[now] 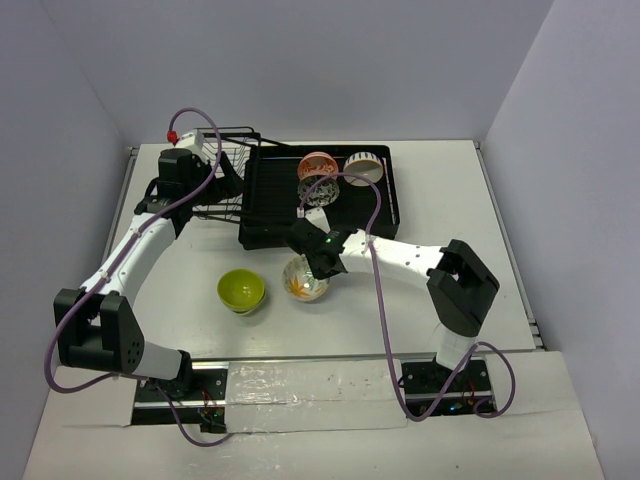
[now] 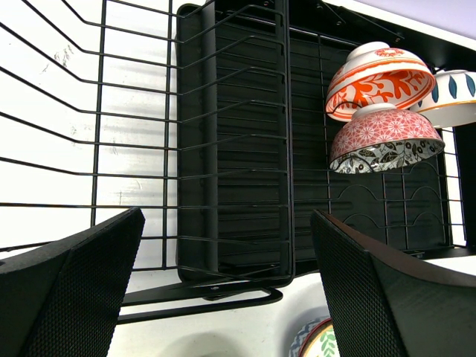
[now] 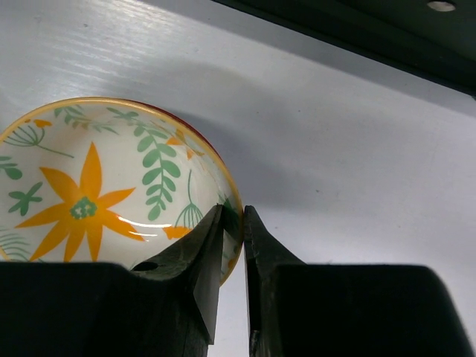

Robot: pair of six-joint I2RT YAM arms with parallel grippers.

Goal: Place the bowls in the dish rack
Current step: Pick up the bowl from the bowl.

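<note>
Cut off and covered
Your flowered bowl (image 3: 97, 186) runs off the left edge, its near side behind the right gripper (image 3: 233, 214); the blue-leaf bowl (image 2: 455, 93) is clipped at right in the left wrist view.

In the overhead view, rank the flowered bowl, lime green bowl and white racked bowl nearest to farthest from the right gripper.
1. flowered bowl, at the right gripper, its rim between the fingers.
2. lime green bowl, on the table to its left.
3. white bowl, far right in the dish rack.
</note>
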